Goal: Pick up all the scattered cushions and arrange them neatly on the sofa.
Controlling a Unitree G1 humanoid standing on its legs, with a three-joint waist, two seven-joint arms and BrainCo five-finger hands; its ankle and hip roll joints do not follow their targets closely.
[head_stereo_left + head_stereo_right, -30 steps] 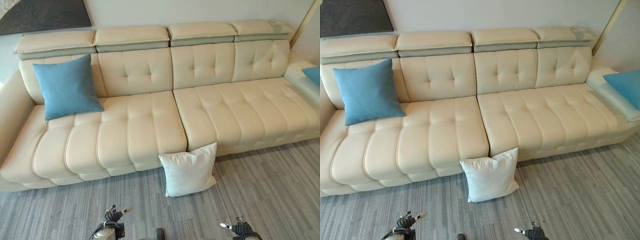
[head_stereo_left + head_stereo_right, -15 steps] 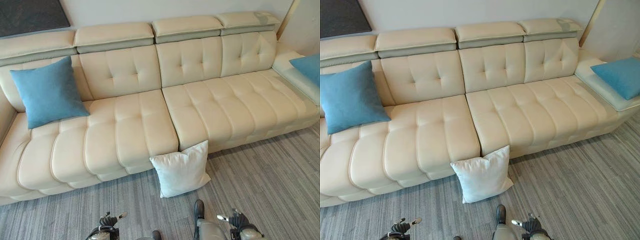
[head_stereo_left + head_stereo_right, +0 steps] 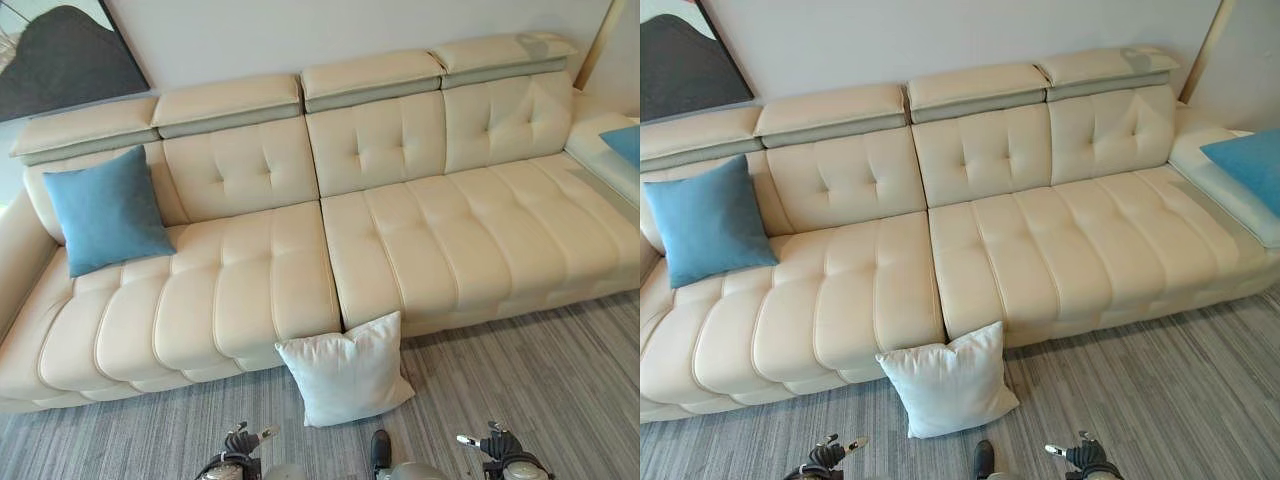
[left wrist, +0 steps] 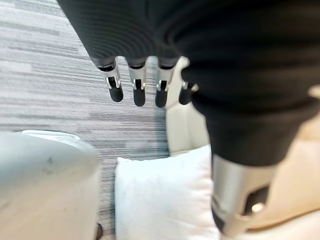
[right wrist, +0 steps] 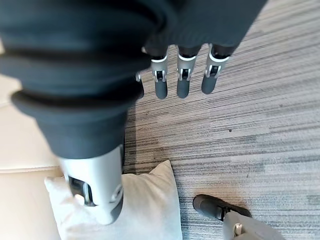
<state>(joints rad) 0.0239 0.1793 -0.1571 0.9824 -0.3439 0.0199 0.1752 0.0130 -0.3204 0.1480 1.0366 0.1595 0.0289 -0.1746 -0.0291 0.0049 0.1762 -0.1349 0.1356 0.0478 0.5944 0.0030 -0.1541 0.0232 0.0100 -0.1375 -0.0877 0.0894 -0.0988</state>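
My head camera has swung since half a second ago: the whole scene sits differently, with more of the dark wall picture (image 3: pixel 62 58) showing above the sofa's left end. The cushions lie as before relative to the sofa; none has changed place.

The cream sofa (image 3: pixel 420 240) is my landmark. On it I count two blue cushions. One blue cushion (image 3: pixel 106 209) stands propped against the backrest at the sofa's left end, its lower edge on the seat. The second blue cushion (image 3: pixel 1252 163) lies on the flat section at the sofa's far right end.

Off the sofa, one white cushion (image 3: pixel 344 367) stands on the grey striped carpet (image 3: pixel 560 370), leaning against the sofa's front just below the seam between the two seat halves. That makes three cushions in all: two blue on the sofa, one white on the floor.

My left hand (image 4: pixel 136 85) hangs over the carpet in front of the sofa, fingers straight and relaxed, holding nothing; the white cushion shows past it, apart from the fingertips. My right hand (image 5: pixel 181 77) hangs likewise over the carpet, fingers straight and loose, empty, with the white cushion beyond it and not touched. In the head views both hands sit low at the near edge, to either side of the white cushion, well apart from it.
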